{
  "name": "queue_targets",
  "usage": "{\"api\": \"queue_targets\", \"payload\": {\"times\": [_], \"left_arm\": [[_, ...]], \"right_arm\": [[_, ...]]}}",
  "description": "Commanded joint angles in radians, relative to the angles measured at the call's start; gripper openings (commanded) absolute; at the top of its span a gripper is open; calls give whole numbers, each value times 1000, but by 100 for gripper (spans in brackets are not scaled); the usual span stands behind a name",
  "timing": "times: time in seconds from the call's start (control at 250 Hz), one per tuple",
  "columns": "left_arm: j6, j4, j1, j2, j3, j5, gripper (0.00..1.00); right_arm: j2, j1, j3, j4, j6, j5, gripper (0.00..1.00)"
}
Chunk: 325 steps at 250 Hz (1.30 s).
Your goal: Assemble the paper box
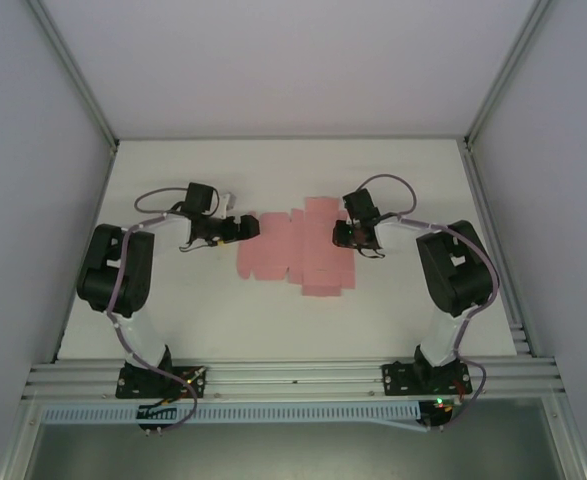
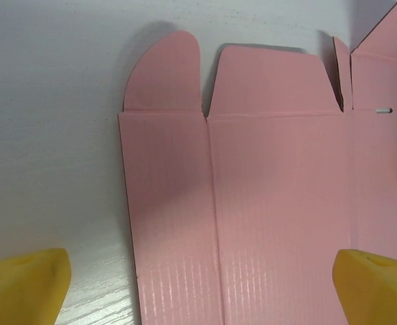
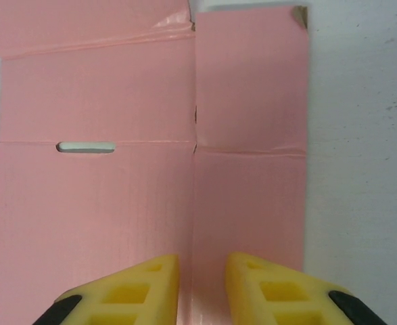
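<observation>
Paper box [image 1: 295,250] flat on bench [image 1: 173,310]. Left claw [image 2: 198,281] spread wide over its left edge; right claw [image 3: 201,288] nearly clenched, empty, above its right panel.

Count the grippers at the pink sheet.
2. Left gripper at the sheet's left edge, jaws wide; right gripper at its right edge, fingers nearly together.

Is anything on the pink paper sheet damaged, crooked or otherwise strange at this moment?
Little stands out. The flat pink die-cut paper box sheet lies unfolded on the white table. In the right wrist view one corner at the sheet's top edge looks slightly bent and darkened.
</observation>
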Motion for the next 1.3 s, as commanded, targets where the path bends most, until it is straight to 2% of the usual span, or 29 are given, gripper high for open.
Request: {"api": "queue_targets", "payload": {"times": [0.0, 0.272, 0.479, 0.627, 0.819, 0.859, 0.902, 0.966, 1.026, 1.118, 1.166, 1.246, 1.294], "left_arm": [[28, -34, -58, 63, 4, 187, 97], [11, -25, -102, 106, 51, 227, 96], [-21, 59, -101, 119, 55, 343, 94], [-139, 282, -87, 46, -13, 488, 94], [-398, 724, -74, -21, -119, 608, 93], [-411, 761, -74, -26, -124, 612, 92], [-394, 724, -75, -29, -114, 594, 90], [-320, 615, -79, -33, -90, 557, 81], [-227, 454, -84, -37, -49, 491, 69], [-95, 220, -95, -51, 15, 350, 44], [-49, 128, -101, -62, 41, 267, 27], [-9, 87, -103, -81, 47, 231, 11], [-3, 96, -104, -95, 43, 231, 0]], "right_arm": [[36, -2, -72, -39, 61, 14, 25], [32, -3, -143, 26, 111, -7, 22], [32, -2, -182, 70, 139, -20, 21], [15, -3, -207, 112, 146, -28, 21], [-8, -8, -241, 162, 150, -36, 21], [-15, -11, -252, 180, 152, -42, 21], [-22, -15, -265, 198, 156, -45, 21], [-31, -21, -274, 206, 158, -50, 21], [-39, -23, -276, 209, 152, -51, 20], [-58, -24, -284, 211, 139, -43, 22], [-72, -27, -284, 203, 131, -36, 25], [-114, -30, -282, 195, 110, -36, 28], [-159, -36, -286, 198, 101, -41, 33]]}}
